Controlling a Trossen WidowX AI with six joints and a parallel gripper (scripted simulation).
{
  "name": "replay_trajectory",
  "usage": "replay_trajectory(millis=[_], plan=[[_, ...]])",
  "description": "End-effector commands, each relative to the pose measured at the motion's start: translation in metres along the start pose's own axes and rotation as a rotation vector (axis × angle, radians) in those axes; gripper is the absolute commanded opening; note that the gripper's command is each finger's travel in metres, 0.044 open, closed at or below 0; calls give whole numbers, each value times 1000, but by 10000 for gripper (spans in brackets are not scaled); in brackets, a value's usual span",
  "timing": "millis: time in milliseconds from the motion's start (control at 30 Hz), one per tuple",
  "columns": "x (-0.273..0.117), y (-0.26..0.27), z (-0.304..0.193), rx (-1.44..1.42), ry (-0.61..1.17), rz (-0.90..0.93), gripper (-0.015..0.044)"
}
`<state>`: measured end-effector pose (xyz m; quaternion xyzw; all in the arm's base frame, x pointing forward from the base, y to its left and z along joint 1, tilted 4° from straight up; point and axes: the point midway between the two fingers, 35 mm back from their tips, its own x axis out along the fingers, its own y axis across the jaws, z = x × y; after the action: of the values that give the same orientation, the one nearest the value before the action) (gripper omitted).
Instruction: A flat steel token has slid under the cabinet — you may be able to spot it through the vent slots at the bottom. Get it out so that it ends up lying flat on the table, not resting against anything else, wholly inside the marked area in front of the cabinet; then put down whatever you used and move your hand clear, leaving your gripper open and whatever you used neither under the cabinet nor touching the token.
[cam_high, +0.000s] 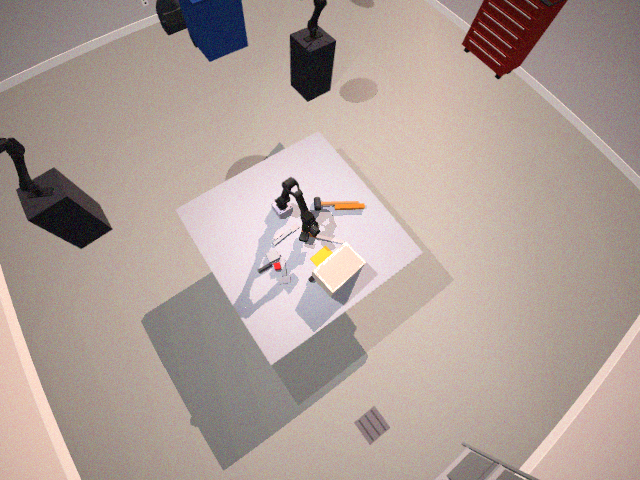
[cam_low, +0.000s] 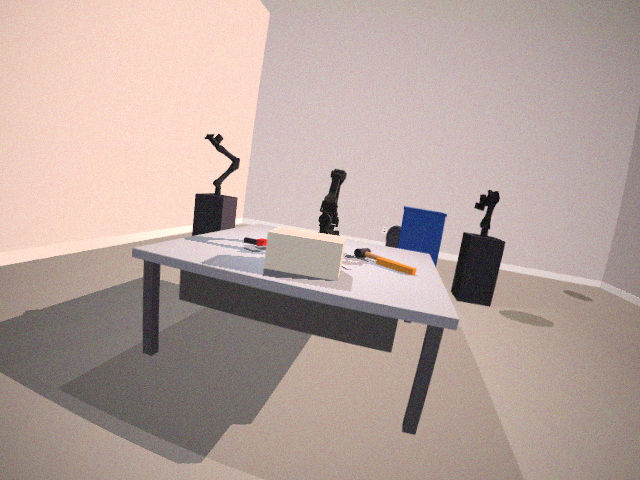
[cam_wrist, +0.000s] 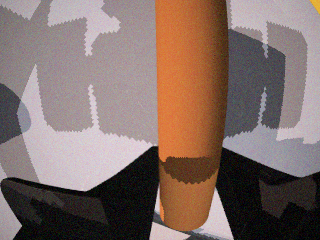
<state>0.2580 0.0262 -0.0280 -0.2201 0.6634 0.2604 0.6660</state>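
Note:
My gripper (cam_high: 310, 236) (cam_wrist: 189, 152) is shut on an orange handle (cam_wrist: 192, 80), held between both fingertips over the table. A thin pale shaft (cam_high: 330, 240) runs from beside the gripper towards the cabinet in the top view. The cream cabinet (cam_high: 339, 267) (cam_low: 303, 254) stands beyond the gripper. A yellow patch (cam_high: 321, 256), apparently the marked area, lies in front of it; a yellow corner also shows in the wrist view. The steel token is not visible, and the vent slots cannot be made out. The cabinet hides the gripper's lower part in the exterior view.
A hammer (cam_high: 348, 205) (cam_low: 395, 265) with an orange handle lies to one side on the table (cam_high: 232, 211) (cam_low: 392, 294). A red block (cam_high: 277, 266) (cam_low: 262, 242) lies by a dark-handled item (cam_high: 265, 268). A pale strip (cam_high: 285, 235) lies near the arm. A small dark object (cam_high: 311, 279) is beside the cabinet.

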Motion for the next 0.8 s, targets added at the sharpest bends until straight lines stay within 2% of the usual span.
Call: replay_trajectory(millis=[0, 767], plan=[[0, -4, -3, 0, -2, -1, 0], [0, -22, -18, 0, -1, -2, 0]])
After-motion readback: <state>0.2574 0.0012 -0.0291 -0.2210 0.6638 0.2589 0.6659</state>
